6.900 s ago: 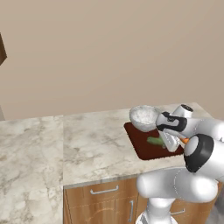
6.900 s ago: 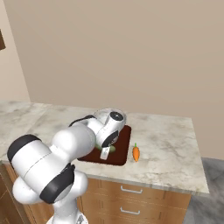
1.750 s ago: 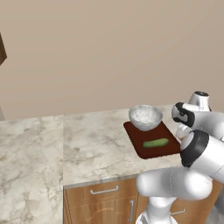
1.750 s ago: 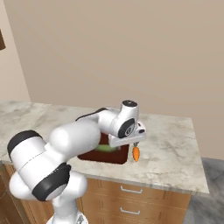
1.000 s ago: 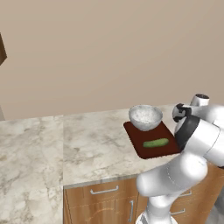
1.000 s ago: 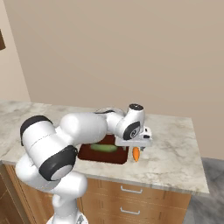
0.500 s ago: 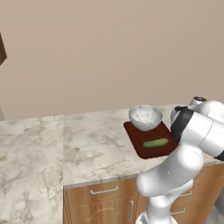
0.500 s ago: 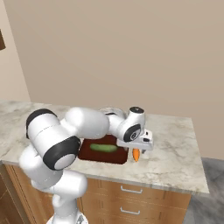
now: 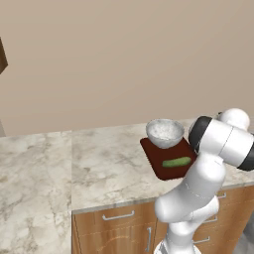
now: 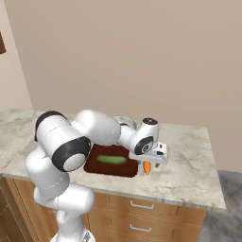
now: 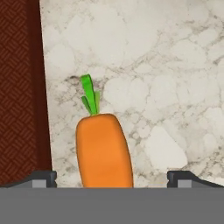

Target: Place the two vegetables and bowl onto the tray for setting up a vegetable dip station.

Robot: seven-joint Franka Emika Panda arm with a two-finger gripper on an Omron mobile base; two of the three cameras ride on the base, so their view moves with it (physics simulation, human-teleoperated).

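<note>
Orange tapered carrot [image 11: 104,151]: lying on the marble desk [image 11: 175,87], beside the dark reddish-brown tray [image 11: 19,87]
End effector [image 11: 111,178]: spread wide, straddling carrot

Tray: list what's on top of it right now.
On the tray sit the bowl at its back and the cucumber lying toward the front. The carrot lies on the counter beside it. The arm hides the tray's right edge in the left base view.

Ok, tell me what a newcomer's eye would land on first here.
The orange carrot on the marble counter, just beside the tray, with the open gripper poised over it. Next, the dark tray itself, already carrying the cucumber and the bowl at its far end.
</note>
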